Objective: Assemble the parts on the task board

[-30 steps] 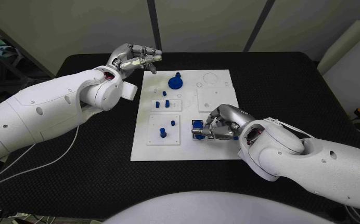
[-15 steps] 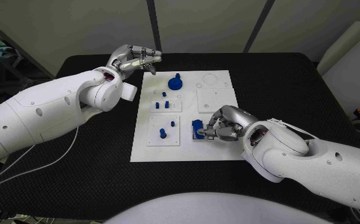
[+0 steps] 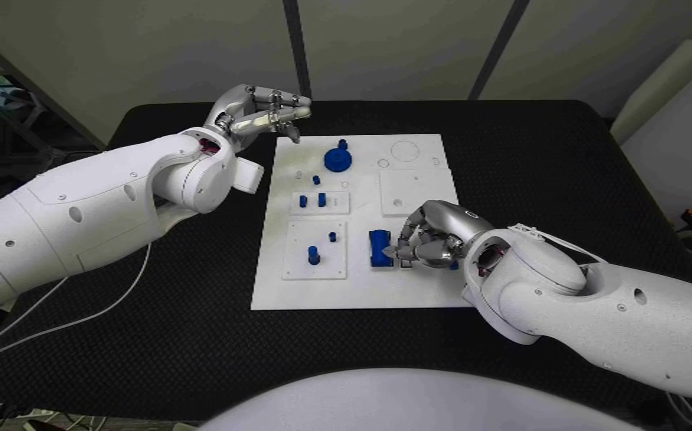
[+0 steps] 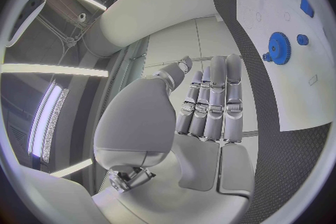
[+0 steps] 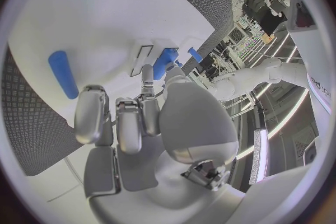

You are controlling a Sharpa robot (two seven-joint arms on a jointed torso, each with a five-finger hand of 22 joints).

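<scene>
The black counter [image 3: 173, 331] carries the white task board [image 3: 418, 191] at its middle. The left hand [image 3: 260, 113] hovers off the board's far left corner, fingers [image 4: 213, 95] straight and pressed side by side, holding nothing. The right hand [image 3: 433, 236] is over the board's near right part, fingers [image 5: 129, 123] curled beside a blue block [image 3: 381, 248]; whether they grip it cannot be told. A blue gear [image 3: 338, 159] stands at the far side, with small blue pegs [image 3: 315, 251] on the left.
</scene>
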